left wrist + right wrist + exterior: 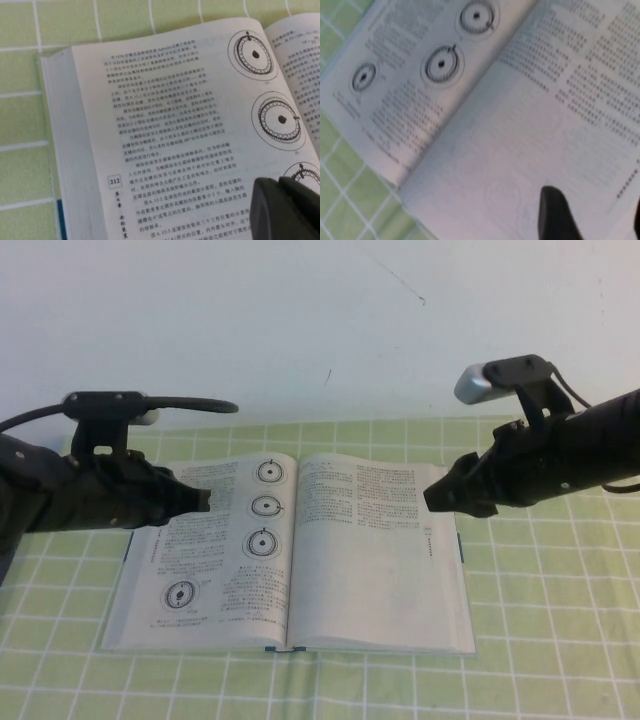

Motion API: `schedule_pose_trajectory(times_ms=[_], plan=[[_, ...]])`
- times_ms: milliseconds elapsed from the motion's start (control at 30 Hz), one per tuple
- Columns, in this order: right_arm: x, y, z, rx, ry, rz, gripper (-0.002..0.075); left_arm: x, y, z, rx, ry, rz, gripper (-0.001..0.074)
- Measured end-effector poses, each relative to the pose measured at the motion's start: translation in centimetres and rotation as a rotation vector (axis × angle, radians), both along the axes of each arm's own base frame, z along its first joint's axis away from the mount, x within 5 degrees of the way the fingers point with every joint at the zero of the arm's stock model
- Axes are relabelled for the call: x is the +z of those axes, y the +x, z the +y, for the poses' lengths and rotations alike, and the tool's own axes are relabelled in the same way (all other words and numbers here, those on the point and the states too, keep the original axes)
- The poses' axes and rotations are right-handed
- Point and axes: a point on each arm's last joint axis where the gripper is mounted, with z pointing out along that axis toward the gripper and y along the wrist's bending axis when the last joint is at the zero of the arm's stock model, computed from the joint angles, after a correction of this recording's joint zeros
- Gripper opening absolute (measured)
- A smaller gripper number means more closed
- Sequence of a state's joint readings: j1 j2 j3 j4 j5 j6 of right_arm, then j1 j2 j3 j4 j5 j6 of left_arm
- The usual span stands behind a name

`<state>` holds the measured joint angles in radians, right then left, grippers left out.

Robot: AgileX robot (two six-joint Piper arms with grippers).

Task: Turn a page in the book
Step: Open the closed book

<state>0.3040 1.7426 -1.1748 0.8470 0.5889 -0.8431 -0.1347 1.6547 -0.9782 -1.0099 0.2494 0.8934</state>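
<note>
The right gripper (432, 496) hung over the outer edge of the page (385, 540), jaws apart and empty, one finger (555, 212) above the paper. To turn it well, it should pinch only that top leaf. The left gripper (205, 500) hovered over the left leaf; I cannot tell its state. The book (200, 635) lay open mid-cloth.

Left pincer (205, 500) hovering; right pincer (432, 495) (fingers apart) hovering.

A bare robot test bench: plain white wall (300, 320), counter under green checked cloth (560, 640), two black arms.
</note>
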Motion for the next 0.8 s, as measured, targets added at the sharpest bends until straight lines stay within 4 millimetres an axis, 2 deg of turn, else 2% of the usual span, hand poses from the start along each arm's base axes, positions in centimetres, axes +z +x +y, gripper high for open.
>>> schedule_pose_trajectory(times_ms=[100, 233, 500, 800], plan=[[0.4, 0.5, 0.2, -0.071, 0.076, -0.015, 0.0327, -0.6, 0.2, 0.0, 0.02, -0.016, 0.019, -0.0004], [0.5, 0.7, 0.4, -0.037, 0.083, -0.07, 0.0327, -2.0, 0.7, -0.2, 0.046, -0.05, 0.071, -0.0004], [-1.3, 1.4, 0.6, -0.042, 0.079, -0.038, 0.0328, -5.9, 1.5, -0.1, 0.088, -0.05, 0.171, -0.0004], [-4.9, 2.3, 1.0, -0.065, 0.072, 0.081, 0.0328, -6.4, 1.9, 0.2, 0.135, -0.036, 0.161, -0.0004]])
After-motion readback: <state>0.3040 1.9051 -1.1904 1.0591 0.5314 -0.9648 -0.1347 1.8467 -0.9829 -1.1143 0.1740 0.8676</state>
